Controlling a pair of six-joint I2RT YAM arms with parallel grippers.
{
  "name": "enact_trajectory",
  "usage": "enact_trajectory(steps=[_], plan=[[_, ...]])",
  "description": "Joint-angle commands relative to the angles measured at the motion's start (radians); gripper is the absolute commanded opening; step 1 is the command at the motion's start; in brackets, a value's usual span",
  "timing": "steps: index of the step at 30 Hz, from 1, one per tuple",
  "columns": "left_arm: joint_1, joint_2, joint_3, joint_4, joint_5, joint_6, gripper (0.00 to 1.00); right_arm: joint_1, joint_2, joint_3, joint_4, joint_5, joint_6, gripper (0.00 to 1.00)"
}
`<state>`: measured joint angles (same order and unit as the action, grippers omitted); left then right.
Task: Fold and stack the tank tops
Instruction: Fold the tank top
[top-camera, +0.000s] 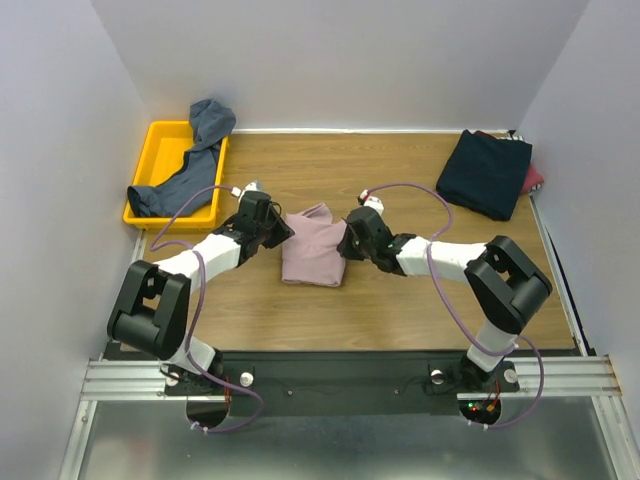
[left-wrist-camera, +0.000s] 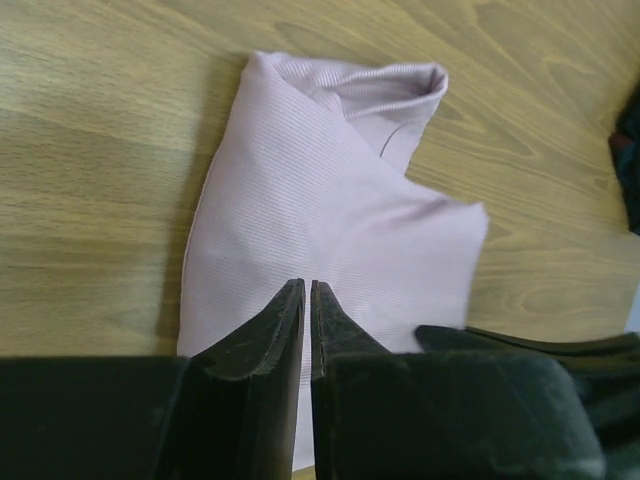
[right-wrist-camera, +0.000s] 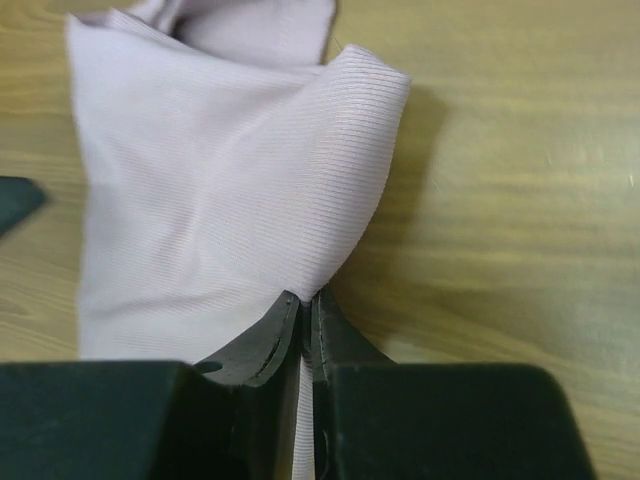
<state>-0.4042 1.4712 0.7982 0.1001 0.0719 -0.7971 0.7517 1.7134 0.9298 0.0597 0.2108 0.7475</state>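
Observation:
A dusty pink tank top (top-camera: 312, 258) lies folded in the middle of the table, between my two grippers. My left gripper (top-camera: 283, 232) is at its far left corner; in the left wrist view its jaws (left-wrist-camera: 308, 285) stand almost together, a thin strip of the pink cloth (left-wrist-camera: 330, 200) filling the slit. My right gripper (top-camera: 347, 243) is at the right edge, and its tips (right-wrist-camera: 308, 295) pinch a puckered fold of the pink cloth (right-wrist-camera: 220, 170). A slate blue-grey tank top (top-camera: 205, 135) hangs over the yellow tray. A dark navy tank top (top-camera: 485, 172) lies folded at the back right on a red one (top-camera: 535, 180).
The yellow tray (top-camera: 170, 222) stands at the back left, close behind my left arm. Grey walls close the table on three sides. Bare wood lies in front of the pink top and between it and the navy pile.

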Motion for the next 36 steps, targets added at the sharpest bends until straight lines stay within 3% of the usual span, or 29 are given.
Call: enact_trajectory(steps=[1,10,19,30,32,35,36], plan=[[0.007,0.023,0.004,0.044,0.003,0.021,0.19,-0.005,-0.043,0.081,0.049,0.029,-0.109,0.09],[0.016,0.061,0.025,0.044,-0.027,0.010,0.19,0.012,0.006,0.219,0.051,-0.074,-0.293,0.08],[0.038,-0.006,-0.001,0.036,-0.064,-0.017,0.19,0.041,0.051,0.348,0.048,-0.093,-0.456,0.09],[0.041,0.057,-0.014,0.065,-0.083,-0.044,0.20,-0.021,0.155,0.230,0.045,-0.001,-0.441,0.09],[0.041,0.077,-0.016,0.078,-0.078,-0.044,0.20,-0.037,0.160,0.195,0.045,-0.005,-0.425,0.11],[0.041,0.098,-0.024,0.095,-0.078,-0.042,0.21,-0.055,0.163,0.178,0.043,0.004,-0.405,0.24],[0.041,0.115,-0.024,0.099,-0.048,-0.040,0.21,-0.060,0.155,0.167,0.042,0.009,-0.401,0.36]])
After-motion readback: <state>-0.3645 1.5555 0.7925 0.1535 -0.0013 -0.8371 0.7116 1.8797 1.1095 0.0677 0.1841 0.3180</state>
